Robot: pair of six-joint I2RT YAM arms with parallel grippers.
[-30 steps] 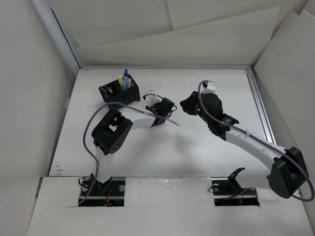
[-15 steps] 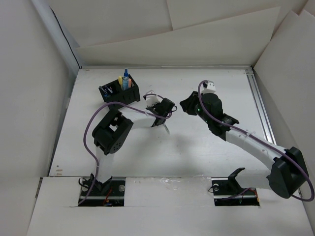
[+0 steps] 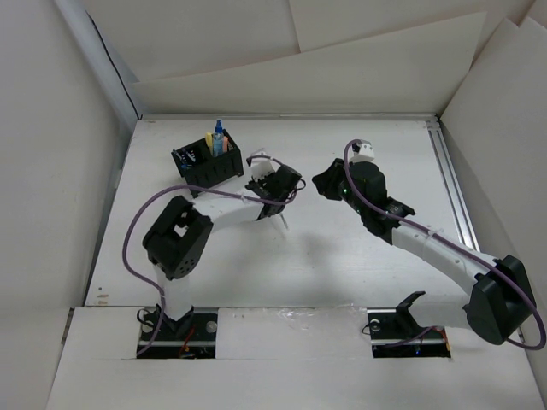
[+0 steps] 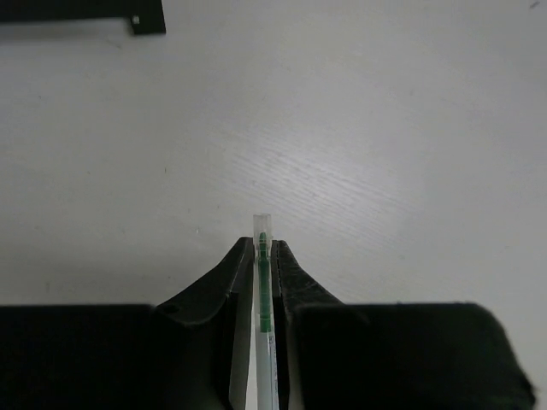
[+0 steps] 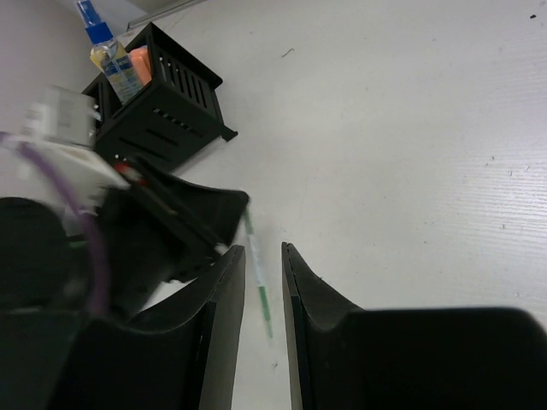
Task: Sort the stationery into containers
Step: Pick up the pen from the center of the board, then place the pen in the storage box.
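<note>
Plainly the clear green-cored pen (image 4: 262, 256) sits pinched between the left fingers (image 4: 224, 286)

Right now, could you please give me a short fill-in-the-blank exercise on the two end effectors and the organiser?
1. The left end effector is shut on a clear pen with a ____ core.
2. The jaws of the right end effector stand apart and hold ____.
3. The tube standing in the black organiser has a ____ cap.
Missing words: green; nothing; blue.
</note>
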